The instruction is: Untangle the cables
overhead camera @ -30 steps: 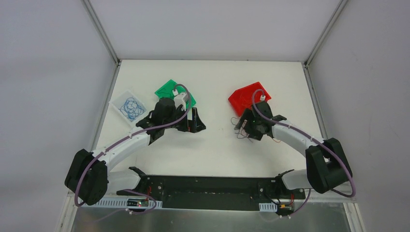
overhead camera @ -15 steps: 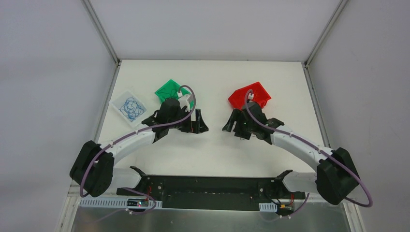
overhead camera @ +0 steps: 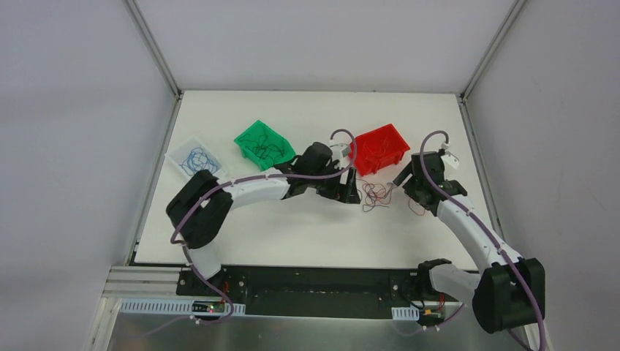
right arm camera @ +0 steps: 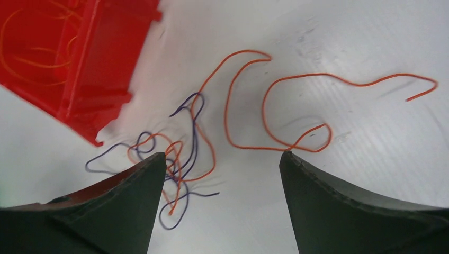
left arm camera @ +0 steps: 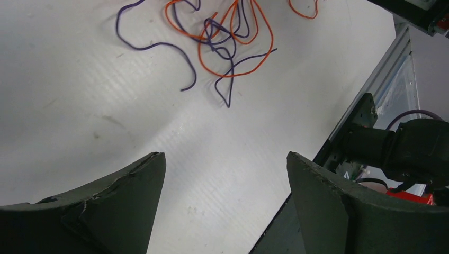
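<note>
Cables [overhead camera: 375, 196]: all 3 views; green bin [overhead camera: 247, 133]: overhead only.

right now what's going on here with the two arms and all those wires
Two robot arms are working on a wire tangle. The left hand and right hand both hang open over the knot of orange and purple cables on the table, in front of the red bin. Neither holds anything. One orange wire runs out of the knot to the right. The red bin, green bin and clear tray already hold wires.
</note>
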Motion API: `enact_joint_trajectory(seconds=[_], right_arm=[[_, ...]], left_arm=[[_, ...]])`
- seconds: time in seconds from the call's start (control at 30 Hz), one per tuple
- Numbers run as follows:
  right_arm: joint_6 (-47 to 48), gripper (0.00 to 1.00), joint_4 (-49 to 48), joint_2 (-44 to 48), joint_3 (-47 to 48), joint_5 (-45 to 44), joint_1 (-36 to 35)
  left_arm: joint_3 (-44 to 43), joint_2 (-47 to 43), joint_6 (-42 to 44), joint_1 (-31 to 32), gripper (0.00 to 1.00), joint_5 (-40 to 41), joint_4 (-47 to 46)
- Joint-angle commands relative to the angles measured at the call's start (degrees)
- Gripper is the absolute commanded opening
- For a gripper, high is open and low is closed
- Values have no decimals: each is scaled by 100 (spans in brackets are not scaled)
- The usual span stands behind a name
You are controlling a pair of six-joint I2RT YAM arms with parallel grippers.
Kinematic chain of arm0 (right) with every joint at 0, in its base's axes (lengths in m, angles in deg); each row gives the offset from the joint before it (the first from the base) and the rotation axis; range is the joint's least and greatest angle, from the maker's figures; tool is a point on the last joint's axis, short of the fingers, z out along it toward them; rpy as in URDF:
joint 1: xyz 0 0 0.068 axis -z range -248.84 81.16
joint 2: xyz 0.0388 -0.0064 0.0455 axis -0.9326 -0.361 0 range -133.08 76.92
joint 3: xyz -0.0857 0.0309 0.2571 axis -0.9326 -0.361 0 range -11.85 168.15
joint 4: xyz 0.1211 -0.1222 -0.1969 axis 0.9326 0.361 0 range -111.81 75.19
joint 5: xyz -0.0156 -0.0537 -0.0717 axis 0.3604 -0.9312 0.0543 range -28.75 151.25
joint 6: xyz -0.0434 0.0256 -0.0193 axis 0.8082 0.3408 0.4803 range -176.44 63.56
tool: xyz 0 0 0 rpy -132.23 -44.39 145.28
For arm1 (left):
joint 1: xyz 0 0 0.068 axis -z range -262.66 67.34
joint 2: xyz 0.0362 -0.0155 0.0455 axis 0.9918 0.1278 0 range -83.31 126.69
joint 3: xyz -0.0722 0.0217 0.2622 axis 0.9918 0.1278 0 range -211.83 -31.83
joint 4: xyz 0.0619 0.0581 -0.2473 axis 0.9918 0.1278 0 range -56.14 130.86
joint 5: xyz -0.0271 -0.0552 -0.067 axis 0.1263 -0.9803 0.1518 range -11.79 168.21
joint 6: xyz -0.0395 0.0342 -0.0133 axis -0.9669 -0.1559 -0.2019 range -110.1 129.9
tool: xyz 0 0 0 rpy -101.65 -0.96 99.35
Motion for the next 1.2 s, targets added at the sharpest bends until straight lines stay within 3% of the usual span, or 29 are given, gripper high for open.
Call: enact_joint_trajectory(seconds=[0.0, 0.2, 0.33, 0.4, 0.5, 0.53, 0.83, 0.97, 1.03, 1.17], right_arm=[[316, 83, 208, -401, 70, -895, 226], [177, 84, -260, -1155, 126, -1141, 256], [66, 74, -428, -1666, 291, -1034, 260], [-19, 56, -507, -1801, 360, -906, 260], [-23, 6, -656, -1789, 342, -608, 261], [-33, 0, -663, -1756, 338, -520, 269], [-70, 0, -700, -1323, 176, -33, 255], [-78, 0, -683, -1219, 184, 8, 267], [-70, 0, -638, -1186, 209, -20, 268], [-58, 0, -495, -1071, 286, -107, 293]], left_arm=[[-666, 607, -264, 278, 86, 9, -87], [-1441, 1368, -419, 436, 81, 140, 251], [-1910, 1773, -431, 497, 76, 403, 693], [-2091, 1928, -439, 539, 73, 552, 940], [-2367, 2132, -446, 587, 68, 685, 1262], [-2440, 2183, -453, 601, 66, 731, 1356], [-2793, 2601, -514, 705, 41, 780, 1806], [-2938, 2761, -551, 750, 21, 696, 1946], [-2956, 2769, -542, 743, 3, 559, 1958], [-2707, 2462, -466, 566, 0, 460, 1982]])
